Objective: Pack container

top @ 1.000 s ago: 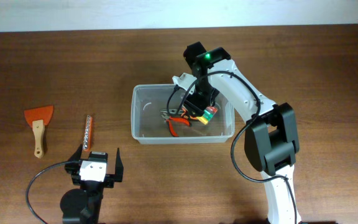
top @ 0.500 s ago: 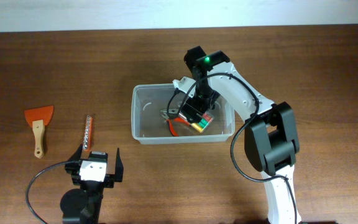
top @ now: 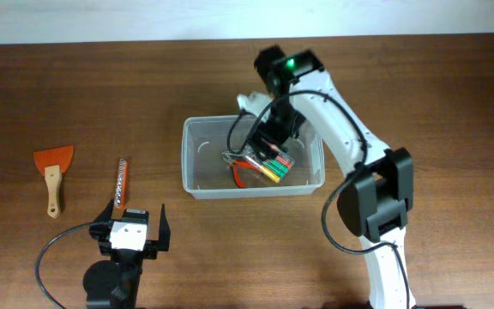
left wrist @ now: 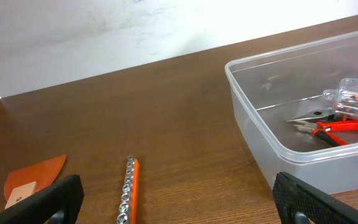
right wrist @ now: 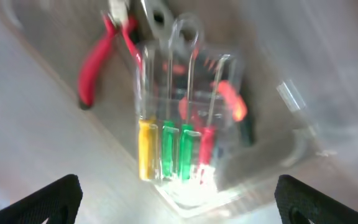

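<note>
left gripper — jaws set wide, empty | right gripper spread wide over container | socket rail (long axis pointing away) is found just ahead of left gripper — container off to its right

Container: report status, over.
Left end effector open, parked. Right end effector open over container. Pliers and case inside. Scraper and socket rail outside on table. No obstruction seen.
</note>
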Controlling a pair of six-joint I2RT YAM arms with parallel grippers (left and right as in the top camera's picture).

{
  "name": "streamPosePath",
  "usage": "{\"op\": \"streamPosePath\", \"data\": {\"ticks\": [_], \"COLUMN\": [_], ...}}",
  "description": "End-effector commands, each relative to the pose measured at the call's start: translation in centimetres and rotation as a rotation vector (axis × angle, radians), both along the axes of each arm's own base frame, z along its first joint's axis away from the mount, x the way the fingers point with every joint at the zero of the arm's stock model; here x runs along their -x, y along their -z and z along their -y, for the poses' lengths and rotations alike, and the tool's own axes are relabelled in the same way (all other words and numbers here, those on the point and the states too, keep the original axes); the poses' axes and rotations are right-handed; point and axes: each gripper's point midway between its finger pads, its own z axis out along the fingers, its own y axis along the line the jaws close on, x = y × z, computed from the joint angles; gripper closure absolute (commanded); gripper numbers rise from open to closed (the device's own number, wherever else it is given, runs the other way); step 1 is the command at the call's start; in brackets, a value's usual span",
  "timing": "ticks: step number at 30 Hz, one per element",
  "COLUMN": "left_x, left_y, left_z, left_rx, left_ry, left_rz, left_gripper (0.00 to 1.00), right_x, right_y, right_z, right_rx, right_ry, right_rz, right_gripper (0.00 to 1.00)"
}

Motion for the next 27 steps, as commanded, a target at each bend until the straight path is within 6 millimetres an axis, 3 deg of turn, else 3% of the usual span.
{"op": "streamPosePath", "data": {"ticks": [1,5,9,13,21,24,27], "left_x": [0.0,0.0,0.0,0.0,0.0,0.0,0.0], "left_y": [0.1,0.1,0.1,0.1,0.1,0.1,0.1], "left_z": [0.1,0.1,0.1,0.1,0.1,0.1,0.1], "left_rx": [0.007,0.007,0.007,0.007,0.007,0.007,0.007], "left_ry": [0.004,0.004,0.004,0.004,0.004,0.004,0.004], "left_rz": [0.002,0.002,0.002,0.002,0.002,0.002,0.002], "left_gripper": [0.01,0.01,0.01,0.01,0.01,0.01,0.01], "right_x": [-1.4,-3.6,-5.4,-6.1,-4.7,-3.6,-2.3], "right_y": [-5.7,-12.0,-17.5,-21.3,-25.4,-25.7,-24.5], "right_z": [-1.1,0.9,5.8,12.0,22.6,25.6,28.1], "right_rx": [-0.073,-0.061,-0.051,-0.055,-0.049,-0.024,0.012], "right_ry": [0.001,0.086,0.272,0.477,0.812,0.879,0.938], "right_rz": [0.113,0.299,0.463,0.557,0.639,0.635,0.577], "right_gripper": [0.01,0.01,0.01,0.01,0.01,0.01,0.01]}}
